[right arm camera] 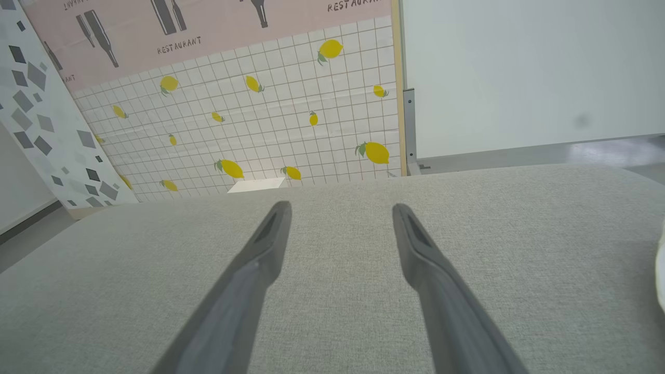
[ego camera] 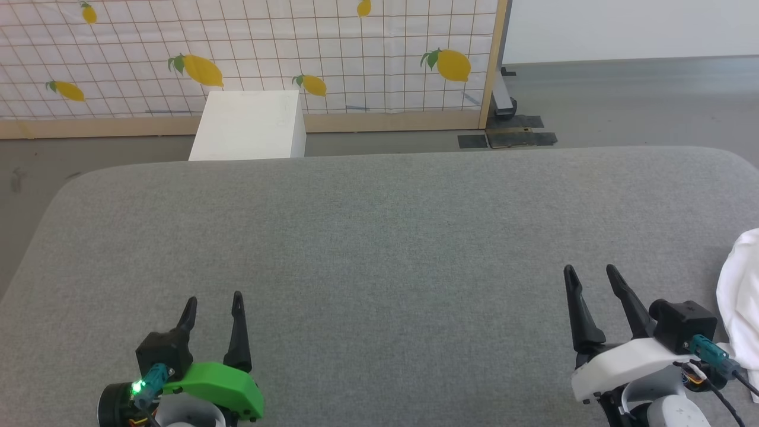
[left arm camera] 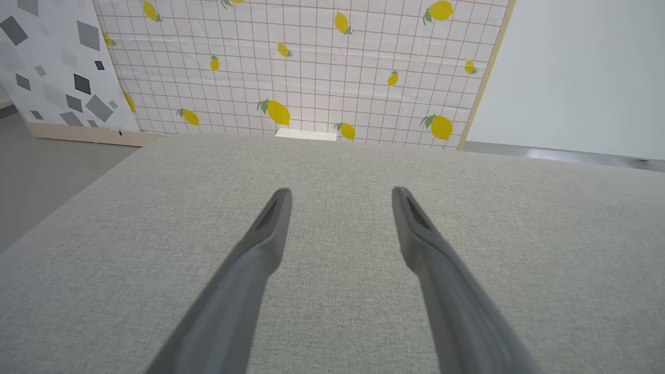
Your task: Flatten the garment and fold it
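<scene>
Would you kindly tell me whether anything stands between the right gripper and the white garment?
Nothing visible does. The right gripper is open over the grey surface, and the garment lies just to its right at the head view's edge, partly out of frame. The white box stands beyond the surface's far edge.

Lighting: bright, even and diffuse in all three views, with only faint, soft-edged shadows on the grey padded surface [ego camera: 379,237]. Glare: a pale sheen on the floor [right arm camera: 597,150] in the right wrist view, and the garment [ego camera: 738,284] bleached to near-flat white (few folds readable). Optics: head view sharp; both wrist views wide-angle, lines of the grid panel [left arm camera: 311,78] bowing toward the edges.
</scene>
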### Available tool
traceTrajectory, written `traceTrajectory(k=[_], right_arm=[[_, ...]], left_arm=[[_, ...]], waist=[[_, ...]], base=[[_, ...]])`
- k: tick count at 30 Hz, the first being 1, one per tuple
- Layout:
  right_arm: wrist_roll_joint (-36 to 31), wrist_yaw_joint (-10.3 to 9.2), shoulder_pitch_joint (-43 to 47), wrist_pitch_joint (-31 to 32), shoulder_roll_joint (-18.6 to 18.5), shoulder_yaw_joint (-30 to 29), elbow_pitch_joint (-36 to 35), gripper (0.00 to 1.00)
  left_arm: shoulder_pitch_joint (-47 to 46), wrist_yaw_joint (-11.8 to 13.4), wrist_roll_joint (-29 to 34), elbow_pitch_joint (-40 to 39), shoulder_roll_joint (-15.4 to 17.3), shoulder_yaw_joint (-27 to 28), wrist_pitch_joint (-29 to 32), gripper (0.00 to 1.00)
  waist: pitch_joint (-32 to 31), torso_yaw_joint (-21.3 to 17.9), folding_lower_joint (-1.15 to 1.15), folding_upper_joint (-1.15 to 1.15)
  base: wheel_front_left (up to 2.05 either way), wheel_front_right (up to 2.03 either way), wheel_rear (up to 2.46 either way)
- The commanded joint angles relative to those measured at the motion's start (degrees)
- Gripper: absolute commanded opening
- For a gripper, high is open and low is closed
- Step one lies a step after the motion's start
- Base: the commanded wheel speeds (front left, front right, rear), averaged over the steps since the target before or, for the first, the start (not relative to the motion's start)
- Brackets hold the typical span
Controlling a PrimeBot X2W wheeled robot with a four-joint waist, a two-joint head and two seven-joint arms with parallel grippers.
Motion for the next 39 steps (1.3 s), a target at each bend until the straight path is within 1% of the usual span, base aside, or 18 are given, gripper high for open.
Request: traceTrajectory(k=[1,12,13,39], right_arm=[[0.35,-0.09,0.32,0.15,0.1,0.01,0.22,1.0],[0.55,-0.09,0.14,0.27,0.1,0.28,0.6,1.0],[0.09,0.0,0.0,0.18,0.0,0.2,0.45,0.0],[-2.33,-0.02,0.64,2.01,0.01,0.23,-2.19,0.0]], left_arm=[[-0.69,0.31,0.35,0.29,0.35,-0.22,-0.4,1.0],[-0.84,0.86,-0.08,0.46,0.63,-0.5,-0.33,1.0],[-0.08,0.69,-0.02,0.3,0.22,-0.44,-0.11,0.0],[0.23,0.24,2.25,-2.16,-0.52,0.2,2.08,0.0]], waist=[[0.02,-0.02,0.0,0.57],[-0.12,-0.05,0.0,0.57],[-0.11,-0.05,0.0,0.0],[0.27,0.03,0.0,0.11]], base=[[0.0,0.0,0.0],[0.0,0.0,0.0],[0.0,0.0,0.0],[0.0,0.0,0.0]])
